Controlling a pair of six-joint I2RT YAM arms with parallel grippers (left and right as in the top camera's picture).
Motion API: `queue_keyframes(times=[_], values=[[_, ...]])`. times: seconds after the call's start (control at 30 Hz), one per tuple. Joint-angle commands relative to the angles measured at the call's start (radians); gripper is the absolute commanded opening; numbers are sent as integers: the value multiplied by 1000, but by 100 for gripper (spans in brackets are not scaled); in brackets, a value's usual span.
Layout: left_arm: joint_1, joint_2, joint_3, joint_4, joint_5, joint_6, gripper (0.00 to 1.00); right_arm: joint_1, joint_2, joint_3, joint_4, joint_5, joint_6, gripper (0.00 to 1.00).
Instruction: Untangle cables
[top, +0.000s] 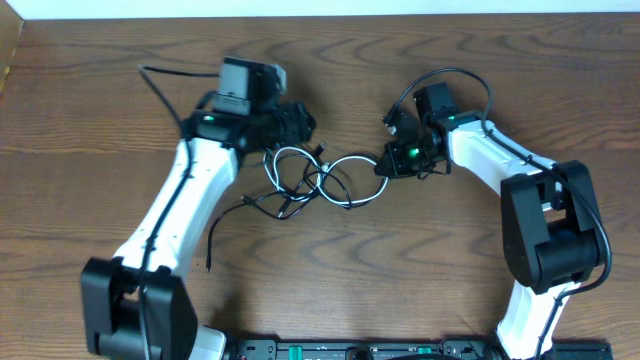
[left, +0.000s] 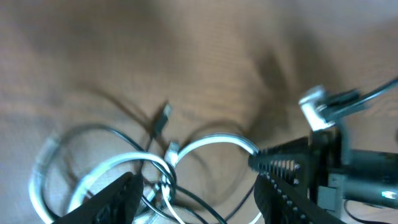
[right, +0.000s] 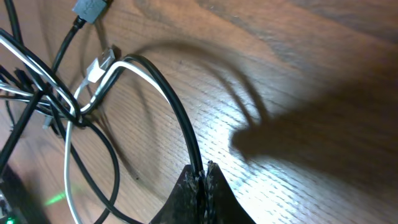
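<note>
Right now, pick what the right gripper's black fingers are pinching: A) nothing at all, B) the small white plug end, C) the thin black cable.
C: the right gripper is shut on the thin black cable, which runs into its closed fingertips in the right wrist view.

The cables (top: 318, 180) lie tangled on the bench (top: 420, 280), between my two pincers. My left pincer (top: 297, 123) is behind the tangle's left part. My right pincer (top: 388, 162) is at its right end, with a loop inside it. One cable end trails to the front left.
</note>
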Motion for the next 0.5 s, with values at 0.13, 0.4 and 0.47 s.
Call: queue_keyframes(times=[0.13,0.4,0.47], values=[[-98,118,-3,-85,-154,-195,59,50,-16,11,-3,52,-24,1],[-162,167,-3,-116,-323,-283,59,62,-16,11,-3,52,-24,1],[-174,172,-4,-115,-383,-292,59,62,-16,11,-3,52,-24,1]])
